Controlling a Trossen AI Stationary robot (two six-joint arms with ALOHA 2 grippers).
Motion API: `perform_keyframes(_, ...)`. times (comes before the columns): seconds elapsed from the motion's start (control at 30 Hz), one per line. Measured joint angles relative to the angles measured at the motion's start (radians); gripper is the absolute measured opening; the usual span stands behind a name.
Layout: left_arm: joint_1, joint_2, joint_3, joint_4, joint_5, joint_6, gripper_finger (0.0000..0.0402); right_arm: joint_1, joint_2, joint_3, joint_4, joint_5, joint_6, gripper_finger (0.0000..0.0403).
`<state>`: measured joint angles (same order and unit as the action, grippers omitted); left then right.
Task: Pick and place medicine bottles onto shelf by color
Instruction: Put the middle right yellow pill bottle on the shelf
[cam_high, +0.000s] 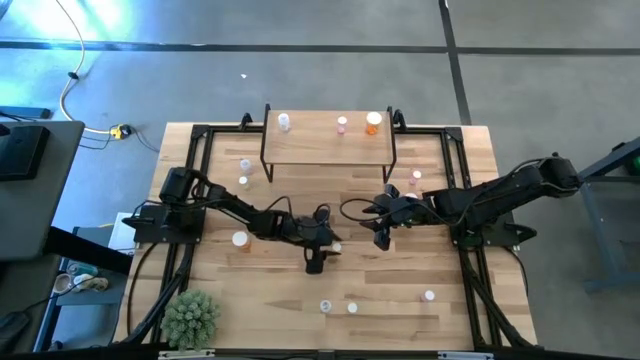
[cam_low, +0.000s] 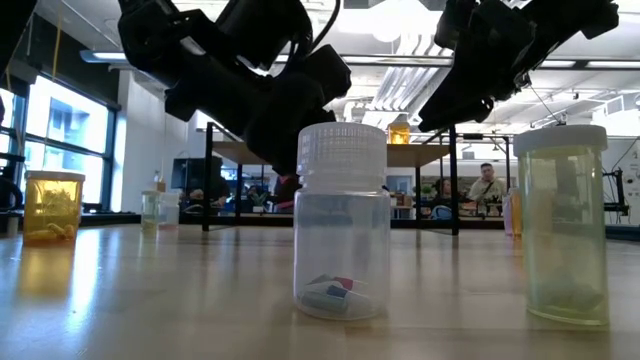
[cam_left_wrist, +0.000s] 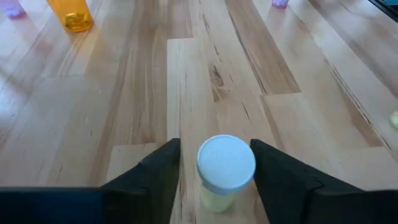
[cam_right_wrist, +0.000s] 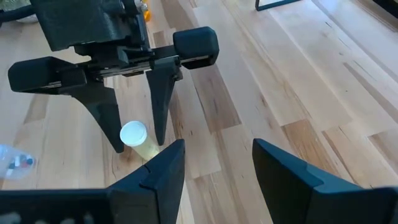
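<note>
While the right tool (cam_right_wrist: 214, 163) waits spread and empty nearby, the left tool (cam_left_wrist: 215, 163) straddles a pale yellow bottle (cam_left_wrist: 225, 171), fingers flanking its white cap without visibly touching.

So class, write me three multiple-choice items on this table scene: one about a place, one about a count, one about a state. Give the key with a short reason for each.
1. Where does the pale yellow bottle stand?
A. on the shelf
B. between the left gripper's fingers
C. beside the plant

2. How many bottles stand on the shelf?
A. three
B. none
C. six

3. How is the right gripper?
A. shut on an orange bottle
B. lying flat on the tabletop
C. open and empty

Key: B, the left wrist view shows the white cap between the two dark fingers of the left gripper; A, the high view shows three on its top; C, its own wrist view shows bare wood between the fingers.
</note>
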<state>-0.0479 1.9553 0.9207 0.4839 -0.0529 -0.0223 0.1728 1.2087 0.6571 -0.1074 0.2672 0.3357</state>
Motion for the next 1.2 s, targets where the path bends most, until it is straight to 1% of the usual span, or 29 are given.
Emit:
perform_keyframes(0.13, 0.0, 0.0, 0.0, 0.0, 0.019, 0.0, 0.0146, 0.0, 0.0, 0.0, 0.0, 0.0, 0.0, 0.0179)
perform_keyframes(0.3, 0.0, -0.007, 0.0, -0.004, 0.041, -0.003, 0.0122, 0.0, 0.0, 0.0, 0.0, 0.0, 0.0, 0.0179)
perform_keyframes(0.43, 0.004, -0.017, 0.001, -0.008, 0.067, -0.011, 0.0114, 0.0, 0.0, 0.0, 0.0, 0.0, 0.0, 0.0179)
perform_keyframes(0.6, 0.01, -0.037, 0.0, -0.027, 0.073, -0.011, 0.0118, 0.0, 0.0, 0.0, 0.0, 0.0, 0.001, 0.0179)
perform_keyframes(0.7, 0.03, -0.074, 0.003, -0.042, 0.075, -0.006, 0.012, 0.0, 0.0, 0.0, 0.0, 0.0, 0.006, 0.0179)
perform_keyframes(0.9, 0.109, -0.199, 0.0, -0.175, 0.064, 0.008, 0.0121, -0.002, 0.0, 0.0, 0.011, 0.0, 0.005, 0.0179)
perform_keyframes(0.97, 0.141, -0.243, 0.001, -0.195, 0.064, 0.011, 0.0121, -0.002, 0.0, 0.0, 0.017, 0.001, 0.005, 0.0179)
perform_keyframes(1.07, 0.2, -0.316, -0.001, -0.268, 0.068, 0.018, 0.0121, -0.002, 0.0, 0.0, 0.023, 0.027, 0.005, 0.0179)
perform_keyframes(1.2, 0.291, -0.403, 0.0, -0.294, 0.064, 0.034, 0.0121, -0.002, 0.0, 0.0, 0.03, 0.077, 0.005, 0.0179)
